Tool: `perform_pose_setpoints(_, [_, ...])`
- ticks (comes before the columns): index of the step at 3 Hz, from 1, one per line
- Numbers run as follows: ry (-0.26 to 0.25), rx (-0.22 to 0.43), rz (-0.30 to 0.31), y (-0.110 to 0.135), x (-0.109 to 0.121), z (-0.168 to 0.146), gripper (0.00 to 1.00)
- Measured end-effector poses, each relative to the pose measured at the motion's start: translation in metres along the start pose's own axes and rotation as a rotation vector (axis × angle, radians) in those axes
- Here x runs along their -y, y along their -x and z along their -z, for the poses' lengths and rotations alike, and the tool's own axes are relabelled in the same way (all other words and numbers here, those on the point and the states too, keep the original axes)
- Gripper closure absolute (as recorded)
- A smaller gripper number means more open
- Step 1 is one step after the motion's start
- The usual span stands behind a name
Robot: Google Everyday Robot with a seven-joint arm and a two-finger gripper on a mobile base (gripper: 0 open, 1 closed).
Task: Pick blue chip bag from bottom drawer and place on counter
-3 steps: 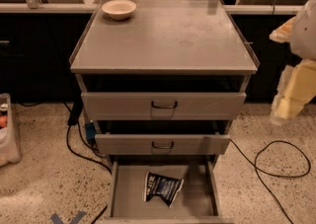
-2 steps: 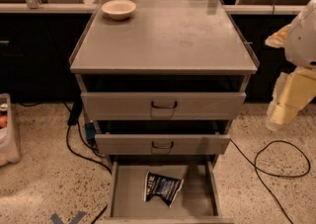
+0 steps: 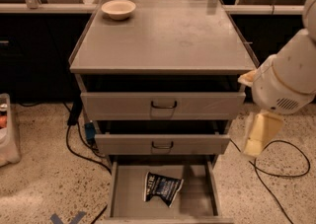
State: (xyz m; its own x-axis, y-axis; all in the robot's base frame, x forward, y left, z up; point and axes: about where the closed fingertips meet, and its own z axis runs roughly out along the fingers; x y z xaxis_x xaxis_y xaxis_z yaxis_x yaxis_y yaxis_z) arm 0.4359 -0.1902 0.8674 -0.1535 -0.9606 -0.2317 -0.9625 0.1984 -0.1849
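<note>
At middle of floor: grey cabinet (image 3: 89, 119) with three drawers. Worktop (image 3: 168, 35) flat, grey, wide. Bottom drawer (image 3: 129, 196) pulled far out. Two upper drawers out a little, dark handles. White arm (image 3: 289, 77) at right, beside cabinet. Pincer (image 3: 259, 134) hangs under arm, right of middle drawer; spread wide. Bag (image 3: 163, 188), dark blue, crinkled, lies in bottom drawer, near middle, well apart from pincer. Small bowl (image 3: 118, 9) on worktop, back left corner.
</note>
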Motion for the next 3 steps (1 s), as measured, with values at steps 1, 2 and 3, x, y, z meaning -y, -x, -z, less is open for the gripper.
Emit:
perform_pose_setpoints(1, [0.030, 0.009, 0.007, -0.004, -0.011, -0.040, 0.00])
perform_pose_setpoints(2, [0.059, 0.000, -0.010, -0.012, -0.023, -0.083, 0.00])
perform_pose_setpoints(3, [0.059, 0.000, -0.010, -0.012, -0.023, -0.083, 0.00])
